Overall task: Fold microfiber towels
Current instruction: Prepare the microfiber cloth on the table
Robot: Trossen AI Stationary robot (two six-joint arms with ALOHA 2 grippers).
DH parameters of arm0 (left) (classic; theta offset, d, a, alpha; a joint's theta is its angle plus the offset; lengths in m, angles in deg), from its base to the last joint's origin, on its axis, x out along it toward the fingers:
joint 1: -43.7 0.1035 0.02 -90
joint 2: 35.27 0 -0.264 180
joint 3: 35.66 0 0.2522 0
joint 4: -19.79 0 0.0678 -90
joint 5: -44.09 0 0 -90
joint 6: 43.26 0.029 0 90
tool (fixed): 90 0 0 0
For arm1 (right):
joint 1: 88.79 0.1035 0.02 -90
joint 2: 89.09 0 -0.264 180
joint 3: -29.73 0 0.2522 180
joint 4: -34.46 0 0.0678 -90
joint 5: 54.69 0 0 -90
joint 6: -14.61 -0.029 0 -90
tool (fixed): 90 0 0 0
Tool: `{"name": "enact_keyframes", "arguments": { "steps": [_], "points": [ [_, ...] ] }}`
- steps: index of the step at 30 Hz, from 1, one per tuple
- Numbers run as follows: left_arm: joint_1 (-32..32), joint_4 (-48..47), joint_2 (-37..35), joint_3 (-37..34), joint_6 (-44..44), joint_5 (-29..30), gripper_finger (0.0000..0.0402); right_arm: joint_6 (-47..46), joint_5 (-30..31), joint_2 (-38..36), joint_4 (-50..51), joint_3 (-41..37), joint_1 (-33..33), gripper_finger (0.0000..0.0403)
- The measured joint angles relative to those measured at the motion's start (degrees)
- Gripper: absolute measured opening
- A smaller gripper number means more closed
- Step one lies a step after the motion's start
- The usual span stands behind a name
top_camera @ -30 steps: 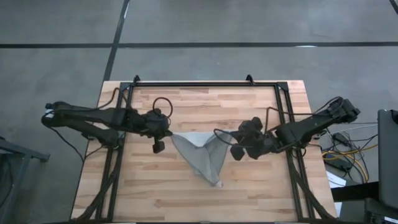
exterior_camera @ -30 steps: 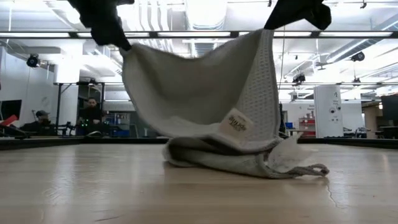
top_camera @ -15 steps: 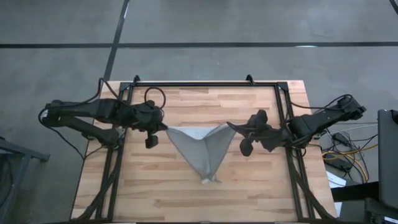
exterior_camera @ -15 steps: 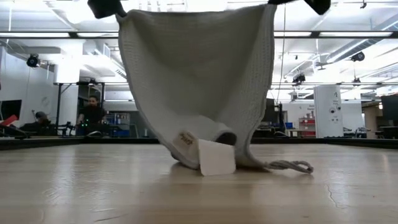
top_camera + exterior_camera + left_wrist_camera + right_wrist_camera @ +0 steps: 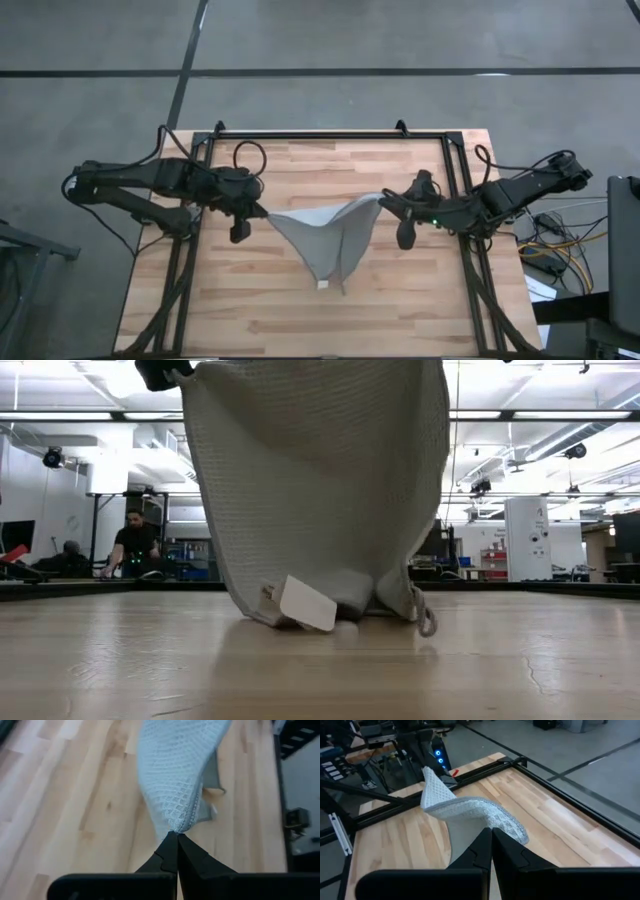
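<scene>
We see the pale wooden table (image 5: 300,320), then the grey-green waffle-weave microfiber towel (image 5: 322,240) hanging over its middle in a V. The left gripper (image 5: 262,211) and right gripper (image 5: 381,197) each pinch a top corner. Since a second ago the towel has lifted, only its bottom tip and white tag (image 5: 307,603) touching wood.

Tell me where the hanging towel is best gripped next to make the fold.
Probably its two low corners. The towel hangs from its top corners, pinched by the left gripper and right gripper, with the bottom bunched on the table near the white tag. Lay it flat first, then come from above at the near edge.
</scene>
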Motion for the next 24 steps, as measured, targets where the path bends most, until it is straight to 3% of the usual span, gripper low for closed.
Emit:
{"name": "enact_keyframes", "arguments": {
  "steps": [15, 24],
  "points": [
    [-0.4, 0.1, -4.0, 0.0, 1.7, -19.6, 0.0, 5.9, -4.6, -5.2, 0.5, 0.0, 2.1, 0.0008],
    [-0.4, 1.1, -10.4, 1.1, -0.7, -21.8, 0.0, 6.5, -8.9, -8.6, -0.1, 0.0, 2.1, 0.0008]
  ]
}}
